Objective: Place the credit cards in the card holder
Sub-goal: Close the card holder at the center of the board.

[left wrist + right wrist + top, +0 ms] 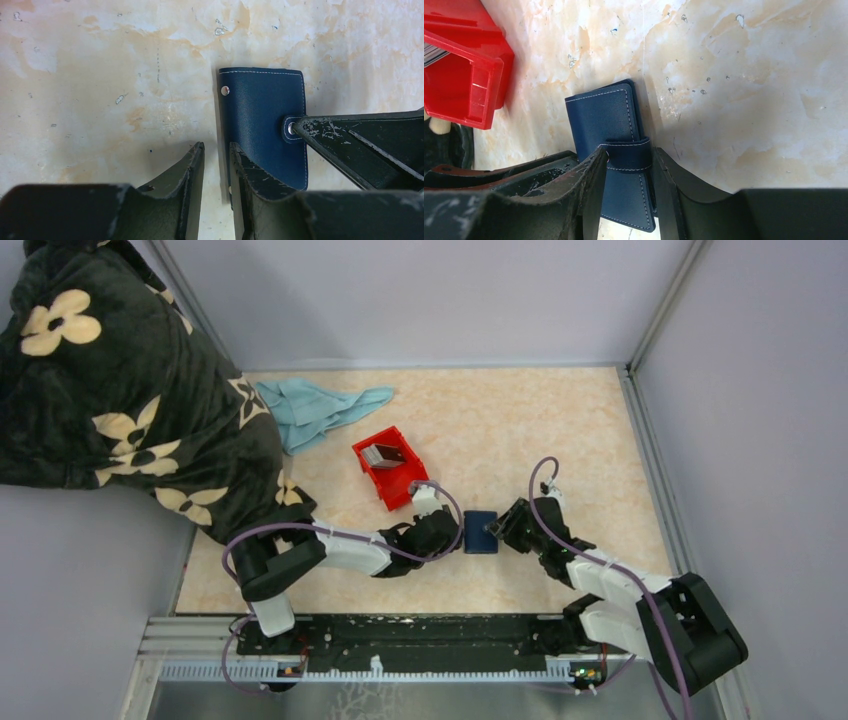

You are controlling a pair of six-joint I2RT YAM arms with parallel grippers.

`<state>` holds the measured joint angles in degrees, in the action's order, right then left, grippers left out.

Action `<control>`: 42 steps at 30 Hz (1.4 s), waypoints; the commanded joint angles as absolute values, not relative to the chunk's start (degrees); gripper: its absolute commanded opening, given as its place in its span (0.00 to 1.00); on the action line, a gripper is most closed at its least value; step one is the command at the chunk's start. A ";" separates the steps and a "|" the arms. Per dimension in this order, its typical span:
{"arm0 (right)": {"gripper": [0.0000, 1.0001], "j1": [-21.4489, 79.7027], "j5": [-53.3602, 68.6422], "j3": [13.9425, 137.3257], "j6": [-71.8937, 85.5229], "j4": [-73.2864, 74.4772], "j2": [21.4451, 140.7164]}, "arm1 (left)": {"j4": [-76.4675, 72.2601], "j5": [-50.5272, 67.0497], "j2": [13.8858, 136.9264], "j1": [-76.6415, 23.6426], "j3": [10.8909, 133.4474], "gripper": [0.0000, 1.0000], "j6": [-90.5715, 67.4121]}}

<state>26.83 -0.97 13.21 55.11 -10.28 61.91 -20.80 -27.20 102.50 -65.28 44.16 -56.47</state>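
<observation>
The card holder is a navy wallet lying folded shut on the table between my two grippers. My left gripper stands open at its left edge. Bare table shows in the narrow gap, and the right finger rests over the card holder. My right gripper has one finger at the snap tab, part open over the card holder. Its fingertip touches the snap in the left wrist view. The credit cards lie in the red bin.
The red bin stands just behind and left of the wallet. A light blue cloth lies at the back left. A dark floral blanket hangs over the table's left side. Grey walls enclose the table.
</observation>
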 commanded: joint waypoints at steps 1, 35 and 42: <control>0.40 26.67 -0.36 12.67 53.62 -8.26 61.84 | -15.47 -25.79 105.03 -65.92 43.87 0.33 -54.92; 0.38 26.63 0.62 10.35 52.90 -1.62 59.90 | -12.58 -26.39 106.79 -65.92 46.35 0.33 -55.68; 0.36 26.91 1.05 10.73 52.50 -1.88 64.16 | -11.84 -26.28 107.15 -65.90 47.06 0.33 -55.96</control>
<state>26.72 0.05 12.14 53.21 -8.82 60.66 -18.17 -28.12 104.01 -65.49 47.13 -55.90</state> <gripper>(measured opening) 0.363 0.332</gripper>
